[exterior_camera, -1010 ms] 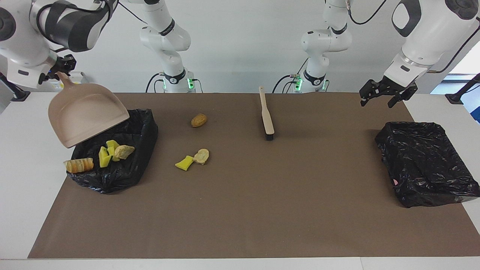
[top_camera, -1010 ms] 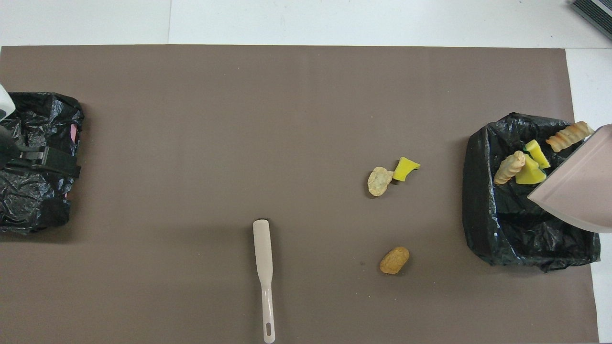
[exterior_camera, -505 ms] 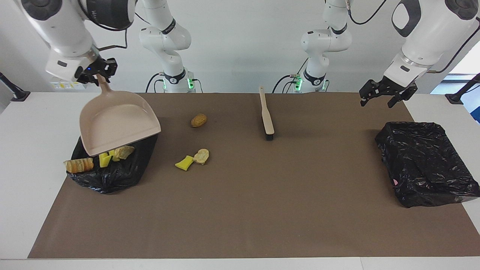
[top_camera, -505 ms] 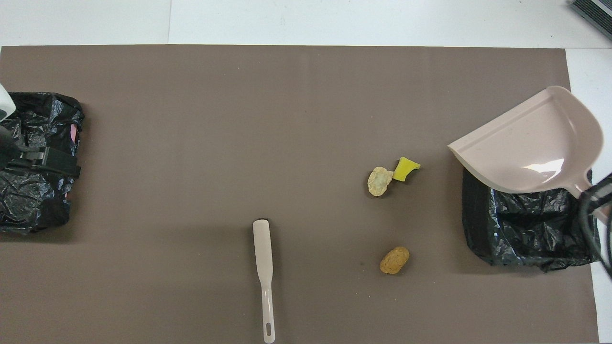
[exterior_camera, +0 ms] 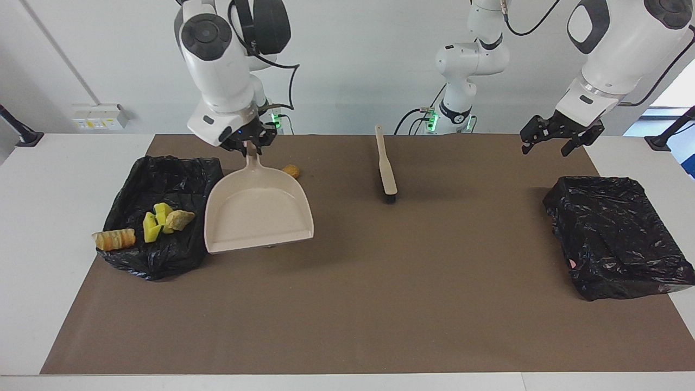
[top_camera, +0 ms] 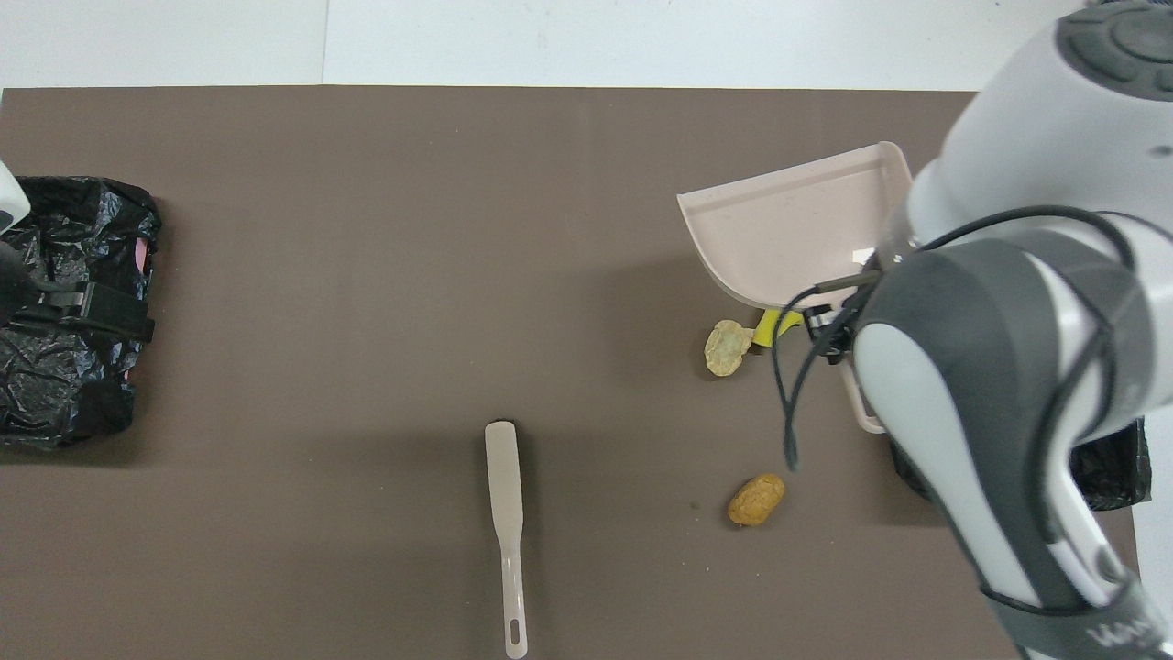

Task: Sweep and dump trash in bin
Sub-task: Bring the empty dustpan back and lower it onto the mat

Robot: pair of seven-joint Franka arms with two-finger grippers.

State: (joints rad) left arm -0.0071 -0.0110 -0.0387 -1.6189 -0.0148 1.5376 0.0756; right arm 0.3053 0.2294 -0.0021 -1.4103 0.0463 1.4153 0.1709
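Observation:
My right gripper [exterior_camera: 251, 145] is shut on the handle of the beige dustpan [exterior_camera: 259, 214], held tilted above the mat beside the black-lined bin [exterior_camera: 157, 260]. In the bin lie yellow sponge chunks [exterior_camera: 155, 220] and a tan lump [exterior_camera: 179, 219]; an orange-striped roll [exterior_camera: 114, 239] rests on its rim. A tan lump [top_camera: 728, 347], a yellow chunk [top_camera: 777, 324] and a brown lump [top_camera: 756, 499] lie loose on the mat. In the facing view the pan hides the first two. My left gripper [exterior_camera: 554, 140] hangs open by the other bin.
The beige hand brush [exterior_camera: 386, 165] with black bristles lies on the brown mat near the robots, mid-table. A second black-lined bin [exterior_camera: 619, 239] stands at the left arm's end. In the overhead view my right arm covers most of the first bin [top_camera: 1113, 463].
My right arm has swung the empty dustpan away from above the bin toward the middle of the table, to over the loose scraps. The left arm has stayed still.

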